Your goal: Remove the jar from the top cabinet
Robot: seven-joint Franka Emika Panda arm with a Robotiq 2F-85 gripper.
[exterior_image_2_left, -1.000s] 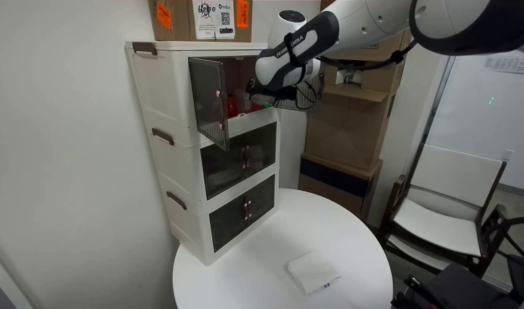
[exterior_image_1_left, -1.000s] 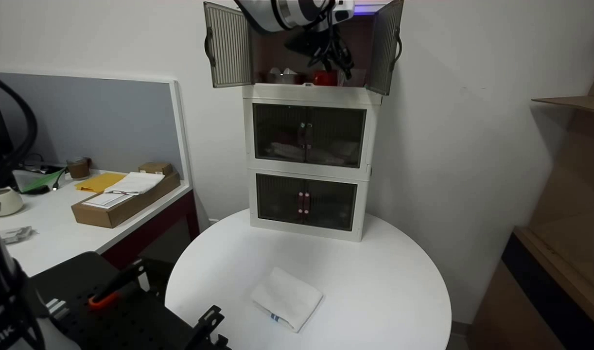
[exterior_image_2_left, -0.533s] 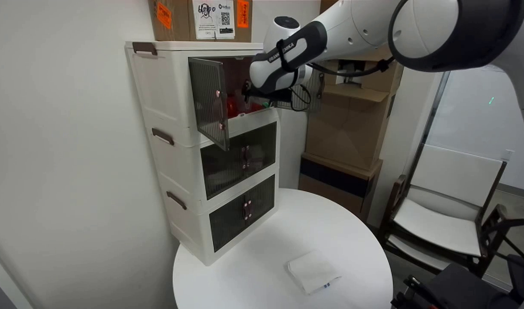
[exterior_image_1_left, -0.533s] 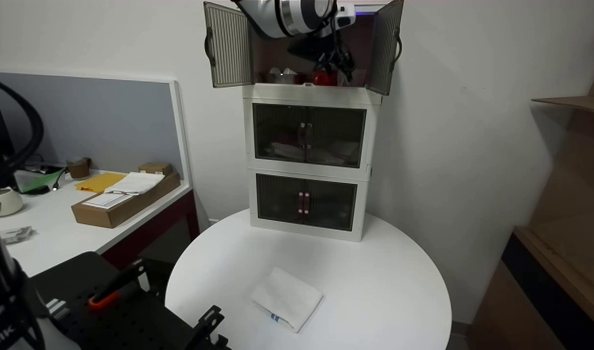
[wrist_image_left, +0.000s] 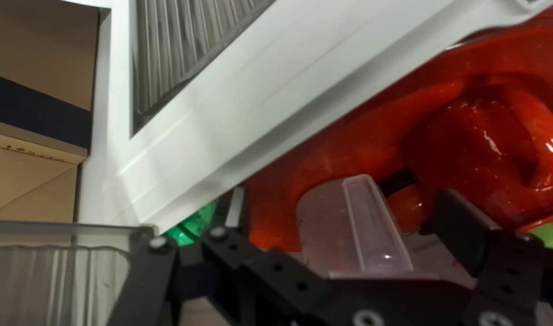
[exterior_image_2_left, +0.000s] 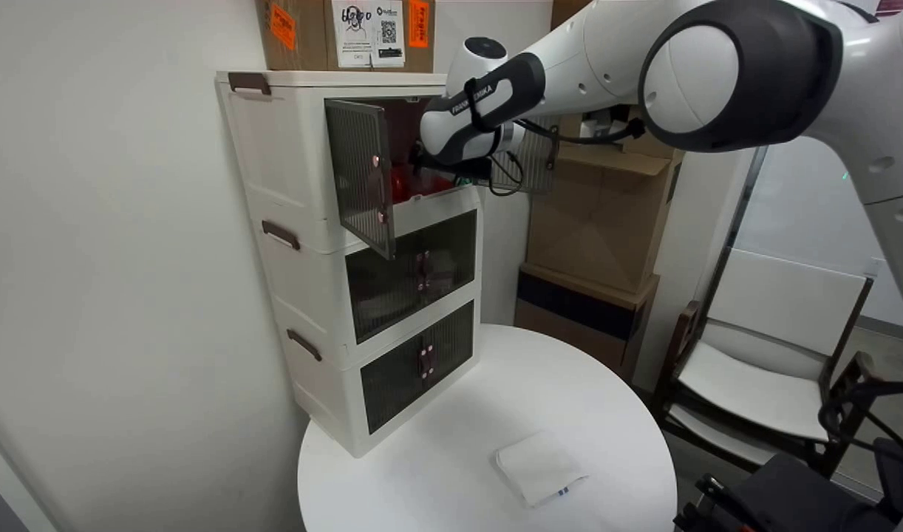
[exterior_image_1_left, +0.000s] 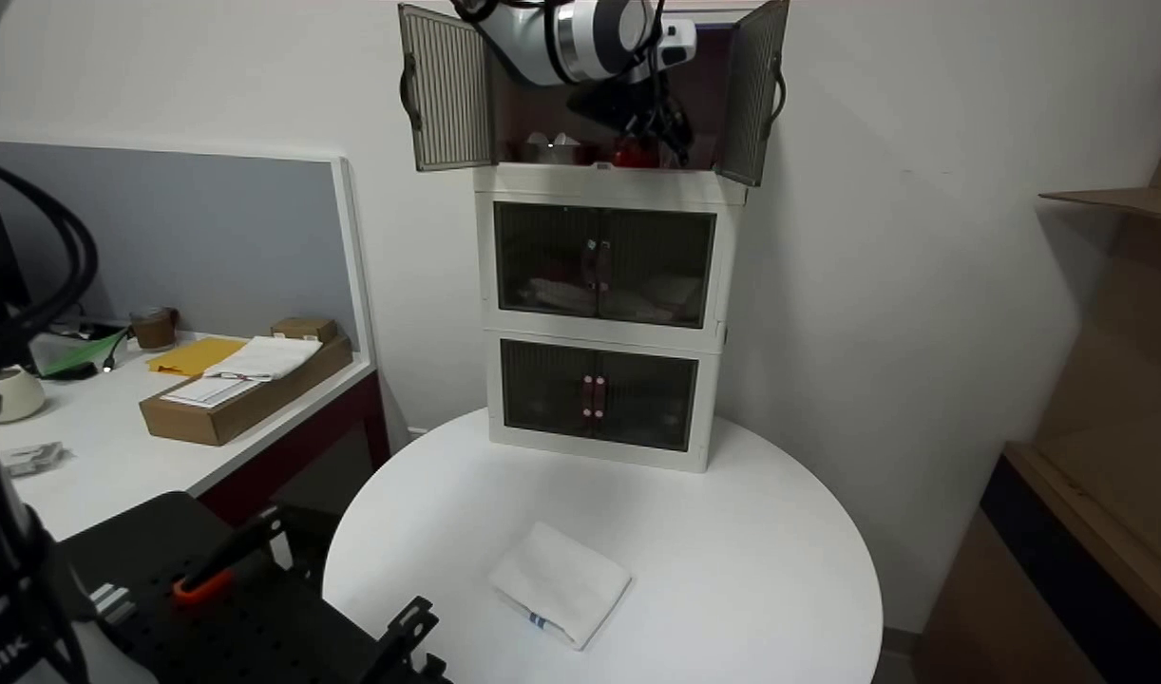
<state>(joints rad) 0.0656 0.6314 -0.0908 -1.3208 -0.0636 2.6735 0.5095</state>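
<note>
Black two-finger gripper (wrist_image_left: 348,219) spread wide, holding nothing; clear, plastic-looking cylindrical jar (wrist_image_left: 346,228) framed between jaws, inside white-framed, grey-doored top cabinet (exterior_image_1_left: 533,114). Centre on jar, close gently, avoid glossy red mug (wrist_image_left: 475,149) near one jaw.

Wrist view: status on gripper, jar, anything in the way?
Gripper open. Clear jar seen between its jaws, gap each side, inside top cabinet. Red item beside jar, may crowd grasp.
</note>
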